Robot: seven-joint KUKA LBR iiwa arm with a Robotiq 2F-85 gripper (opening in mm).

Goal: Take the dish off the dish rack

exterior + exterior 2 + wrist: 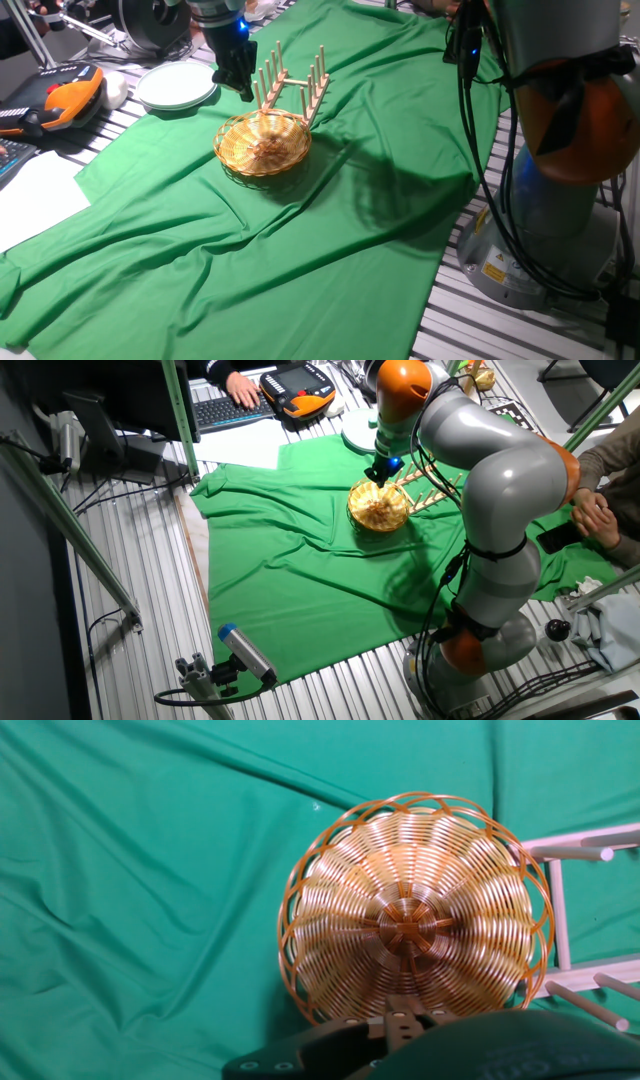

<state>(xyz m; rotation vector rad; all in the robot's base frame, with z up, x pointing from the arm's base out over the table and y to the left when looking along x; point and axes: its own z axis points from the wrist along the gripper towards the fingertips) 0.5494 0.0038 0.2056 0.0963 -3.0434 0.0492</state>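
The dish (264, 145) is a golden wicker bowl that sits upright on the green cloth, right against the front end of the dish rack (300, 85). The rack is light wood with upright pegs and holds nothing. My gripper (243, 92) hangs above the bowl's far left rim, beside the rack's left side, and holds nothing. Its fingers form one dark shape, fully shut. The other fixed view shows the gripper (378, 475) just over the bowl (378, 507) and the rack (430, 490). The hand view looks down into the bowl (410, 915), with the rack (585, 850) at the right; the fingers show at the bottom.
Stacked white plates (176, 85) lie left of the rack. An orange hand-held pendant (70, 100) lies at the far left. The arm's base (560, 150) stands at the right. A person's hands (590, 520) rest near the table's right edge. The green cloth (300, 260) is wrinkled.
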